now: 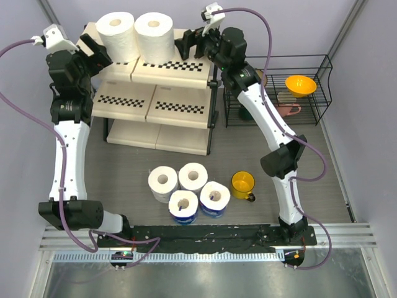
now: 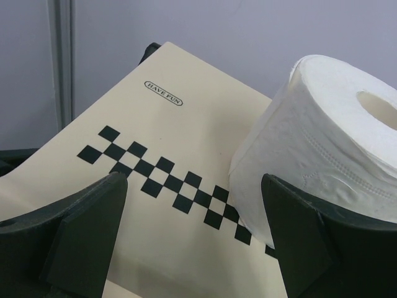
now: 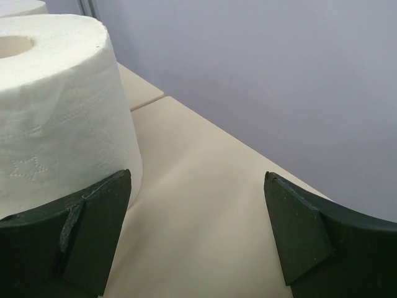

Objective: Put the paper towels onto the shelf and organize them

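The shelf stands far and left of centre on the counter. Two bare paper towels sit upright side by side on its top board. The other four, two of them blue-wrapped, cluster near centre on the counter.

The risk, as I judge it, is that both arms flank the top pair closely, so a careless sideways swing could knock a roll off the board.

The left arm and right arm each reach up and forward, wrists turned inward toward the rolls. The left tool and right tool are both spread wide, grasping nothing.
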